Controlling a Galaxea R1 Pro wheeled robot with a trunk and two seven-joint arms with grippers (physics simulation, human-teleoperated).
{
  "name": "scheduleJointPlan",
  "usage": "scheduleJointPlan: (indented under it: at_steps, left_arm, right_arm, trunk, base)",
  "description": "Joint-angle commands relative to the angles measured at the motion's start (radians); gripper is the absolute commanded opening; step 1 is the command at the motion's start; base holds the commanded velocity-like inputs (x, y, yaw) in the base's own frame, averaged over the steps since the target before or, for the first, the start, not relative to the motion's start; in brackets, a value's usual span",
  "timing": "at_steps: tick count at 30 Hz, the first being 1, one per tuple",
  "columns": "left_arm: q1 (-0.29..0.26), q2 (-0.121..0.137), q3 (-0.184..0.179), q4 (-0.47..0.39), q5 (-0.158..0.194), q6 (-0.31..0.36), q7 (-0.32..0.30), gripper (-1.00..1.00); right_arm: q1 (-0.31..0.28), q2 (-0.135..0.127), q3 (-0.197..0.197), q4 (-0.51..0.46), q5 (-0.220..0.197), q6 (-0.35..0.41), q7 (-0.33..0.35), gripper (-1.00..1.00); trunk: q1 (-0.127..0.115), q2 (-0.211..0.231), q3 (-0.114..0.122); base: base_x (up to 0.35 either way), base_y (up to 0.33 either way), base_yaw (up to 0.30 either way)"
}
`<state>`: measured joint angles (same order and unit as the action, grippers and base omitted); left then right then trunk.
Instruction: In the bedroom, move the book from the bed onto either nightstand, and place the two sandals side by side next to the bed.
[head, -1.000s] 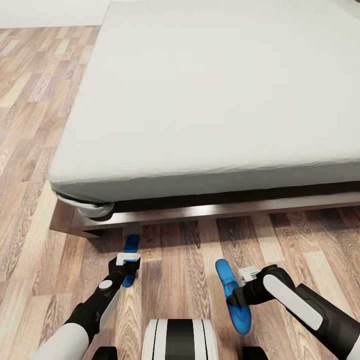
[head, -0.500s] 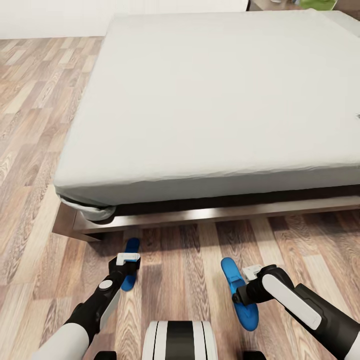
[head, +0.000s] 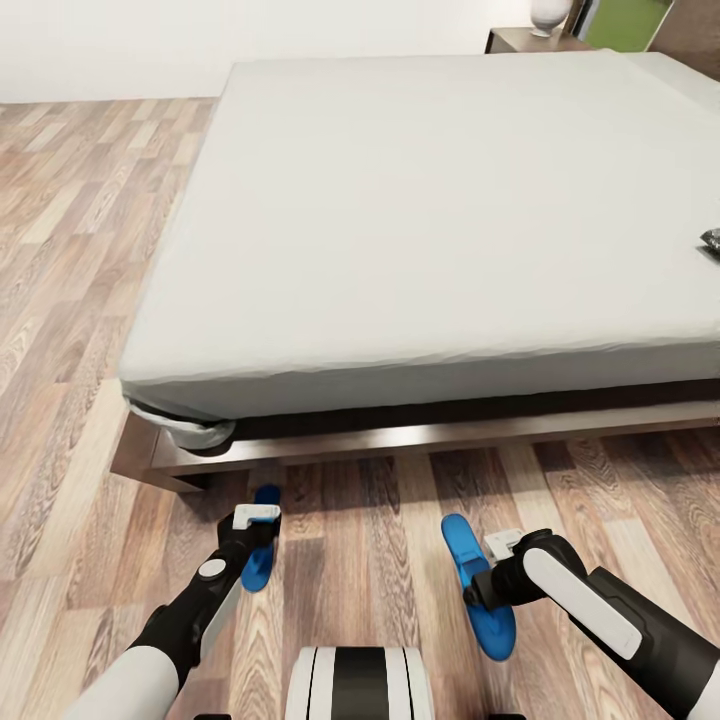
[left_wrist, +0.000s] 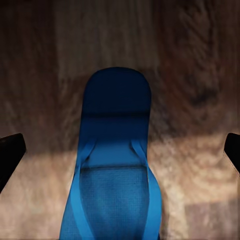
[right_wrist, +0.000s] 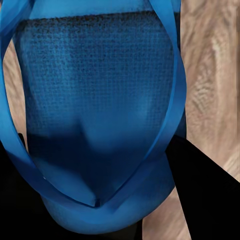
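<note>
A grey-mattressed bed (head: 430, 210) on a dark wooden frame spans the head view. The book (head: 711, 240) lies on the mattress at the far right edge, mostly cut off. A nightstand (head: 520, 40) shows past the bed's far corner. One blue sandal (head: 263, 545) (left_wrist: 116, 170) lies flat on the floor just before the bed frame; my left gripper (head: 257, 517) (left_wrist: 120, 150) hovers over it, open, fingers wide on either side. The other blue sandal (head: 478, 590) (right_wrist: 95, 100) is about a shoulder's width to the right, with my right gripper (head: 492, 562) shut on it at its strap.
Wood-plank floor (head: 70, 300) runs along the bed's left side and in front of it. A white vase (head: 548, 14) stands on the nightstand. My white base (head: 360, 685) sits between the arms.
The head camera has tilted up, bringing the book and nightstand into view. My right gripper and its sandal have shifted slightly to the right. The left arm looks unmoved.
</note>
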<state>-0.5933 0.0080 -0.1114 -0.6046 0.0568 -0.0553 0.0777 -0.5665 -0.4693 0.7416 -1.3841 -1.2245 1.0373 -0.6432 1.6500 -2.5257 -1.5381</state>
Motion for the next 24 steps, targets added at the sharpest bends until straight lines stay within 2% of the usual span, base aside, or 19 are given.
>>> scheduleJointPlan:
  at_steps: [1,3,7,12,15,21,24]
  left_arm:
    - [0.0,0.001,-0.007,0.0,0.006,-0.003,0.009,1.0]
    - [0.0,0.0,-0.006,0.0,0.006,-0.002,0.01,1.0]
    - [0.0,0.002,-0.006,0.0,0.006,-0.001,0.011,1.0]
    - [0.001,0.005,-0.005,0.008,0.005,0.001,0.011,1.0]
    - [0.006,0.007,-0.005,0.019,0.004,0.002,0.011,1.0]
    - [0.011,0.009,-0.005,0.093,0.004,0.002,0.012,1.0]
    - [0.012,0.009,-0.005,0.135,0.005,0.001,0.012,1.0]
  right_arm:
    - [-0.001,-0.001,0.003,-0.001,-0.01,0.0,-0.012,-1.0]
    - [-0.001,0.0,0.002,-0.001,-0.01,0.0,-0.012,-1.0]
    - [-0.001,0.0,0.003,0.0,-0.01,-0.001,-0.012,-1.0]
    - [-0.001,0.0,0.003,0.0,-0.01,-0.002,-0.012,-1.0]
    - [-0.001,0.0,0.002,0.0,-0.01,-0.002,-0.012,-1.0]
    - [-0.001,0.0,-0.055,0.0,-0.01,0.002,-0.013,-1.0]
    - [-0.001,0.001,-0.066,0.0,-0.009,0.003,-0.014,-1.0]
  trunk:
    - [-0.001,0.0,0.003]
    - [-0.001,0.0,0.011]
    - [-0.001,0.0,0.011]
    - [-0.004,0.002,0.03]
    - [-0.004,0.002,0.03]
    - [-0.004,0.002,0.03]
    - [-0.004,0.002,0.034]
  base:
    - [0.0,0.0,0.0]
    - [0.0,0.0,0.0]
    - [0.0,0.0,0.0]
    - [0.0,0.0,0.0]
    - [0.0,0.0,0.0]
    - [0.0,0.0,0.0]
    - [0.0,0.0,0.0]
